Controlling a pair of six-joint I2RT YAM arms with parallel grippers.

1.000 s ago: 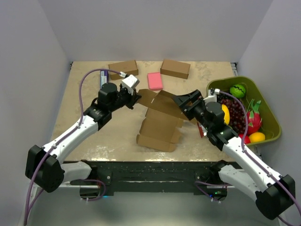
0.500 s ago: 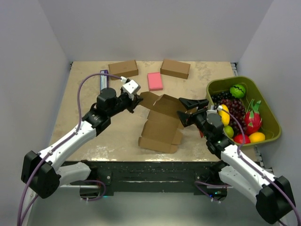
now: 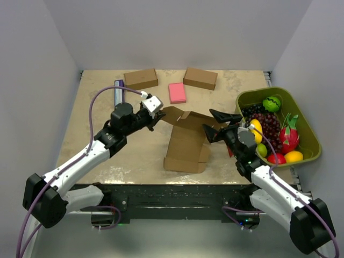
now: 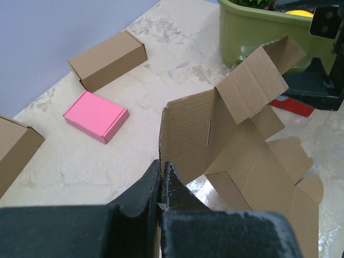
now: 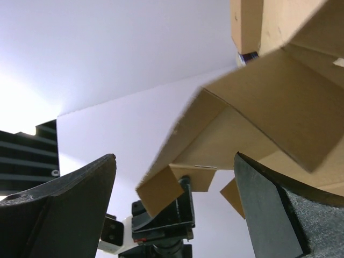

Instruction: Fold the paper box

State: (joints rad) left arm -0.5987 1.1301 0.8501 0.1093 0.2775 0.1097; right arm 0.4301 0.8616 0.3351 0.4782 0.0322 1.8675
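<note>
- Pinching the left edge of a raised panel of the paper box point(image 4: 244, 156), the left gripper point(image 4: 161, 180) has its jaws pressed together, with only the thickness of the cardboard between them.
- The right gripper point(image 3: 214, 124) has its jaws spread wide and clamps nothing. In its wrist view the two dark fingers point(image 5: 64, 215) stand far apart, and a folded cardboard corner hangs above the gap.
- From above, those fingers sit right at the box's right end flap. Whether either one touches it I cannot tell — the wrist view is too close and backlit.
- The box is near the middle of the table point(image 3: 236, 80), between the two arms. Its near part hangs down, while the far part is lifted and tilted up from the surface. One side flap stands up on the right — the left wrist view shows it bent outward at the top.
- Beyond the box, towards the far wall and well apart from it, lies a pink pad point(image 3: 177, 92). Two closed brown boxes point(image 3: 141, 78) flank the pad, one on each side.
- A green bin point(image 3: 296, 105) holding fruit point(image 3: 267, 126) stands at the right, just past the right gripper.
</note>
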